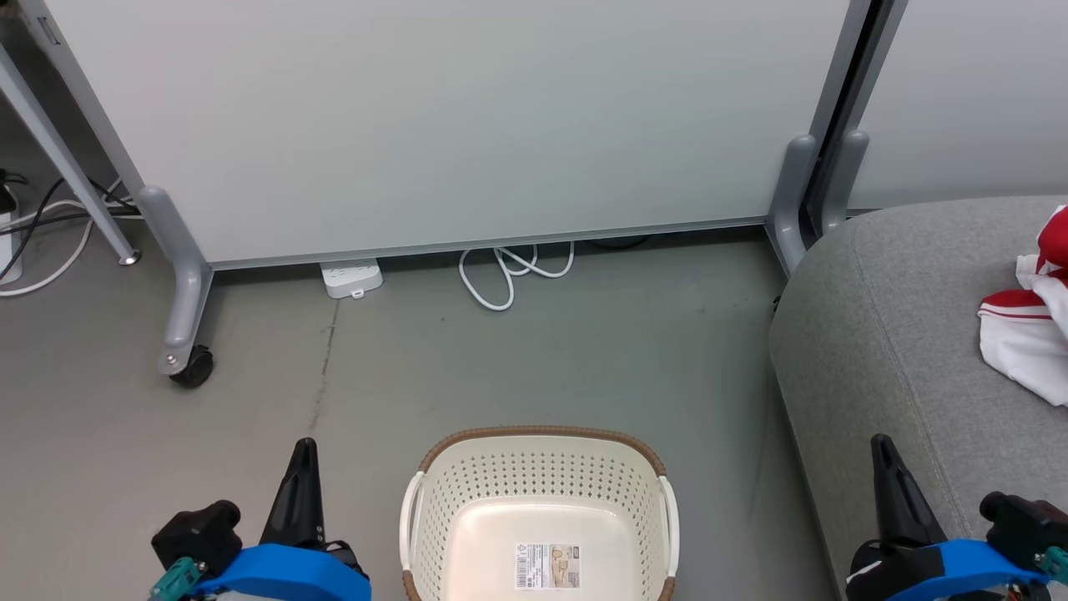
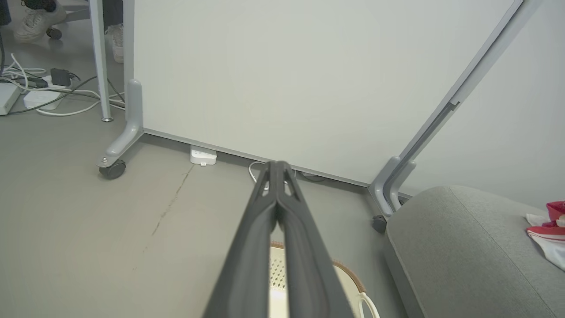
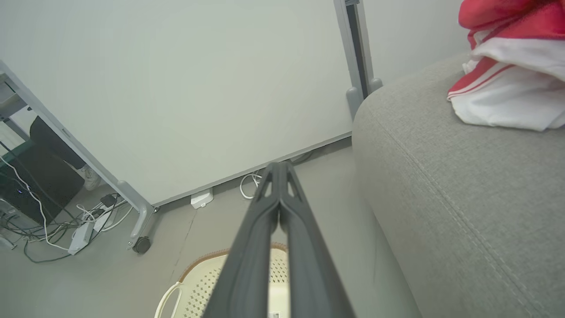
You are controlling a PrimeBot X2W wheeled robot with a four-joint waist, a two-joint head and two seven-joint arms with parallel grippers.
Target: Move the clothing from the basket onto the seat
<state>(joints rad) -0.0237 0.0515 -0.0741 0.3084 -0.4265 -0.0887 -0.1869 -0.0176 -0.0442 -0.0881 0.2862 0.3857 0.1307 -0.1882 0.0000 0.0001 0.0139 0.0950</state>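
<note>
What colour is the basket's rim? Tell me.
Brown, braided-look rim on the cream basket; clearest in the head view.

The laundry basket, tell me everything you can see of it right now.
The laundry basket is cream plastic with perforated walls, a brown braided-look rim and white side handles. It stands upright on the grey floor, left of the grey sofa seat and apart from it. The bottom edge of the head view cuts off its near end. The part of the base that shows is bare but for a barcode sticker.
</note>
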